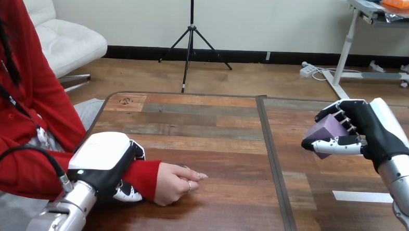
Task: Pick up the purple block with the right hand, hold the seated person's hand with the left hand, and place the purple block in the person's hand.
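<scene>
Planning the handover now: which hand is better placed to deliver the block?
Right. The right hand grips the block above the table, while the left hand is busy, curled round the person's sleeved wrist, just behind the person's hand.

light: I see bright, even overhead light | shadows: soft, faint on the table (pixel 212 126) | glare: mild sheen on left hand (pixel 104 158) shell

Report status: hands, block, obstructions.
Left hand round person's wrist. Right hand holds purple block, aloft. Person's hand rests on table, fingers curled. Nothing between.
</scene>
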Controlling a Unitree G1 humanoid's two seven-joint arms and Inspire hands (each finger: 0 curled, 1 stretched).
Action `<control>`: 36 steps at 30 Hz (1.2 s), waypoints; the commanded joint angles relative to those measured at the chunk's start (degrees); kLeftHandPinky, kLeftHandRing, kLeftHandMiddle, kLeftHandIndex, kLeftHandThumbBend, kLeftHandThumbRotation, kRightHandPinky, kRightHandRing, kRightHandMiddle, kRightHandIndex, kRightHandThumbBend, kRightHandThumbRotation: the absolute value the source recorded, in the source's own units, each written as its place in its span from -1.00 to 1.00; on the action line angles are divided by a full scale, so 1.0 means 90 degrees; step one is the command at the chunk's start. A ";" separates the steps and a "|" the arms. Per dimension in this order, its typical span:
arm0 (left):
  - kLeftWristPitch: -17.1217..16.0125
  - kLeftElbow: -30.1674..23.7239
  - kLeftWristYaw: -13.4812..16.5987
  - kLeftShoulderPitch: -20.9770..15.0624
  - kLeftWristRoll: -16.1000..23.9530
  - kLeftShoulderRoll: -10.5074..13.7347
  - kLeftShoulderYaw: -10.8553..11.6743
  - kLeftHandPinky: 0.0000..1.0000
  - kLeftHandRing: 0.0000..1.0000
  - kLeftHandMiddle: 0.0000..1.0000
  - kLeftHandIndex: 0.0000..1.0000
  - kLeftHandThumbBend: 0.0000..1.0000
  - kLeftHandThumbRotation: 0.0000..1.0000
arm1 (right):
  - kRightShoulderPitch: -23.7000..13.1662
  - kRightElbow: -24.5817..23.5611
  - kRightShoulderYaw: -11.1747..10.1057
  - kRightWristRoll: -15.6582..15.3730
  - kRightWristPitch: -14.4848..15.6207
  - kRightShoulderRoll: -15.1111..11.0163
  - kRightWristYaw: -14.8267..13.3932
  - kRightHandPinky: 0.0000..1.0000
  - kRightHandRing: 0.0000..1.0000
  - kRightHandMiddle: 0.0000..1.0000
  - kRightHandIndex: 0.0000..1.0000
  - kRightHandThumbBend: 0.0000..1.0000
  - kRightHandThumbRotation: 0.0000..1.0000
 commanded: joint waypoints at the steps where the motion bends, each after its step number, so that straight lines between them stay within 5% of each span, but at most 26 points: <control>1: -0.0066 -0.0614 0.0350 -0.0188 -0.0190 -0.0083 0.0343 -0.48 -0.34 -0.26 -0.26 0.36 -1.00 | -0.0231 -0.0426 -0.0171 0.0085 0.0068 0.0104 0.0006 -0.34 -0.22 -0.09 0.03 0.35 -1.00; 13: -0.0007 -0.1116 0.0485 -0.0275 -0.0431 -0.0214 0.0649 -0.48 -0.35 -0.26 -0.25 0.39 -1.00 | -0.0300 -0.0683 -0.0101 0.0098 0.0048 0.0308 0.0072 -0.35 -0.24 -0.09 0.02 0.36 -1.00; 36: 0.0227 -0.1151 0.0514 -0.0885 -0.0476 -0.0604 0.0788 -0.52 -0.38 -0.25 -0.24 0.40 -1.00 | -0.0336 -0.1272 -0.0028 -0.0018 0.0100 0.0636 0.0197 -0.40 -0.29 -0.13 -0.01 0.35 -1.00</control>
